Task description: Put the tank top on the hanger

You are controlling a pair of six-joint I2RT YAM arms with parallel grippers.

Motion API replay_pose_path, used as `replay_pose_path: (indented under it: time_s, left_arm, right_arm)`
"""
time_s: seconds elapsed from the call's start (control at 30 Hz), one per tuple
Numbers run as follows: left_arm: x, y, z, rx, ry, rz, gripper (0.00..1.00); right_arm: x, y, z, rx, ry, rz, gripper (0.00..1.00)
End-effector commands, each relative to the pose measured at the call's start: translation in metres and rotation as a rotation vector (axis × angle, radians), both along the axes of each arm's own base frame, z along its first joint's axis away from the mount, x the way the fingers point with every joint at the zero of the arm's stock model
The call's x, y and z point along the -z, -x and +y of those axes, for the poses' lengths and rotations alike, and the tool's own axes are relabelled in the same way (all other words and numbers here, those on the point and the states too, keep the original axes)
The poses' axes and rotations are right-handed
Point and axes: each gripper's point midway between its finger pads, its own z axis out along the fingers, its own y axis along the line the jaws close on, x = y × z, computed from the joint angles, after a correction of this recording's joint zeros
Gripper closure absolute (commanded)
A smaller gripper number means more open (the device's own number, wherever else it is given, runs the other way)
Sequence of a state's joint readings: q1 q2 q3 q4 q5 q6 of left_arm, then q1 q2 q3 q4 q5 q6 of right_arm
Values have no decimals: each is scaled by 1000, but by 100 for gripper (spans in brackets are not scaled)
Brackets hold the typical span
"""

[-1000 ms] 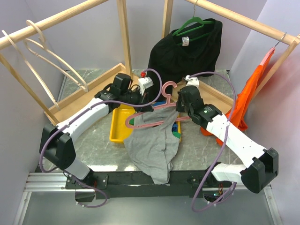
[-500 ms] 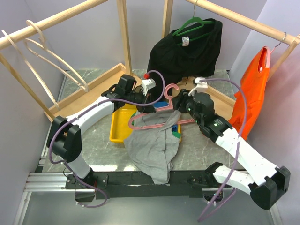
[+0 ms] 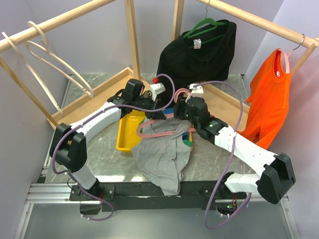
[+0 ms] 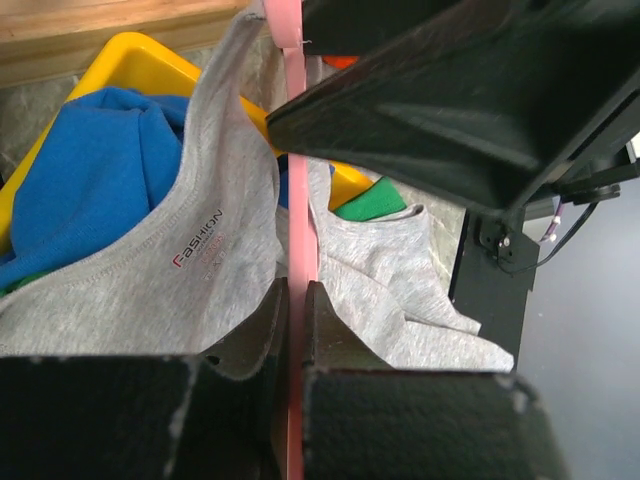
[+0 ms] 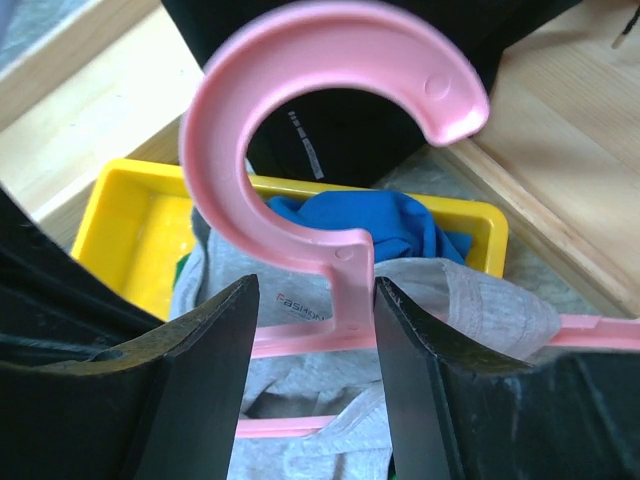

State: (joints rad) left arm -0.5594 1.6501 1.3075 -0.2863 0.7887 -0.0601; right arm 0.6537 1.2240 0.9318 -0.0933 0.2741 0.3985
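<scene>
Our left gripper (image 4: 295, 300) pinches the pink hanger (image 4: 296, 180); our right gripper (image 5: 315, 300) is spread around its neck. The grey tank top (image 3: 164, 154) drapes beneath it. Likely mid-threading, with a strap to be worked over a hanger shoulder next.

Lab test rig: wooden rails (image 3: 65, 19) inside plain lilac walls (image 3: 99, 45).

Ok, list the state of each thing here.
hanger: held in the air between both tools.
tank top: partly on hanger, body hanging down.
left tool: shut on hanger.
right tool: open, astride hanger's neck.
orange top: hanging up.
yellow bin: partly filled.
</scene>
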Motion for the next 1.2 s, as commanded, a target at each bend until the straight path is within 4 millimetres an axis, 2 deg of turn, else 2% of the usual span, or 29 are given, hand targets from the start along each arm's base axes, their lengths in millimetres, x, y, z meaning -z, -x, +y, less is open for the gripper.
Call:
replay_pose_path:
  time_s: [0.0,0.1,0.17,0.27,0.37,0.4,0.47,0.5,0.7,0.87,0.93,1.0,1.07,1.17]
  left_arm:
    - [-34,-3,-9,28,95,-82,99]
    - [-37,1,-9,40,111,-80,99]
    - [-34,3,-9,42,110,-71,99]
    - [-31,4,-8,43,101,-62,99]
    - [-32,5,-7,35,101,-59,99]
    - [-32,5,-7,31,102,-59,99]
    - [-35,4,-6,17,108,-69,97]
    - [-35,3,-5,5,107,-68,89]
    - [-30,-16,-2,-124,78,-61,68]
    - [-24,-47,18,-351,23,-37,61]
    - [-24,-61,35,-470,13,-17,59]
    - [-18,-71,51,-570,-10,-9,56]
    - [-21,-76,68,-661,-18,-6,54]
    - [-7,-88,101,-844,-110,-2,54]
  right_arm:
    - [-21,-13,-1,76,-15,-82,43]
    - [-13,-14,-8,113,9,-90,43]
    - [-17,-17,-7,117,1,-116,44]
    - [-22,-19,-2,92,-22,-146,53]
    - [-24,-20,-3,97,-18,-160,69]
    - [-24,-20,-3,98,-18,-163,81]
    - [-24,-21,-5,104,-9,-169,91]
    - [-22,-20,-6,106,-7,-170,100]
    - [-24,-14,-14,141,35,-204,100]
    - [-21,-8,-12,162,118,-226,100]
    - [-18,-8,-17,193,148,-221,100]
    - [-16,-7,-17,200,161,-223,100]
    - [-15,-6,-17,201,172,-224,100]
    - [-15,-4,-19,207,187,-227,100]
